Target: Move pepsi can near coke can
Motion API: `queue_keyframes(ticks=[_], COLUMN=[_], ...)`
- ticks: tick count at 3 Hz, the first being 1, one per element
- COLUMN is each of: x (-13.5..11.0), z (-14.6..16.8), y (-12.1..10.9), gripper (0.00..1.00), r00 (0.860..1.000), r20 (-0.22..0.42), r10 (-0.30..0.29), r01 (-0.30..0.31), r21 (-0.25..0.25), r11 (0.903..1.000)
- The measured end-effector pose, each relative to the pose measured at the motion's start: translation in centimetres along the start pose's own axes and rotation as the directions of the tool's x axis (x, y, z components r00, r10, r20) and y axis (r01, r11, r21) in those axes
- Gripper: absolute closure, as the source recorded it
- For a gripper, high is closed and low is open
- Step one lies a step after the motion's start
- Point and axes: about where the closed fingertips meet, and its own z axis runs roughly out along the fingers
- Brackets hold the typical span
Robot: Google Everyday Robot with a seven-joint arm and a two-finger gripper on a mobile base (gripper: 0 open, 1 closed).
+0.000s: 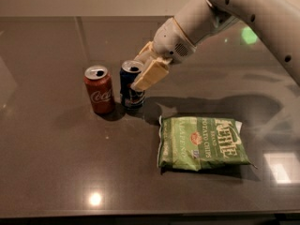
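- Pepsi can (127, 93): dark blue, silver top, round logo low on its side; stood upright on the table (56, 163), just beside the coke can (99, 90).
- It is no longer clamped by the gripper (140, 72).
- Chip bag (201, 142) is laid flat nearby.

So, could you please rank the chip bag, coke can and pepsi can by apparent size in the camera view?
1. chip bag, clearly largest.
2. coke can and pepsi can look alike, so unranked.
The gripper has released the pepsi can, beside the coke can.
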Motion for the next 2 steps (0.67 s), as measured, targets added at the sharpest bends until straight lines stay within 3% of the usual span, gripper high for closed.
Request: queue_keyframes(ticks=[1, 2], x=[-0.13, 0.26], z=[0.65, 0.9], y=[-0.4, -0.63], gripper=[0.04, 0.0], r00=[1.0, 1.0], r20=[-0.013, -0.017], r10=[-0.012, -0.015], r01=[0.012, 0.015], r21=[0.001, 0.002], r11=[0.9999, 0.9999])
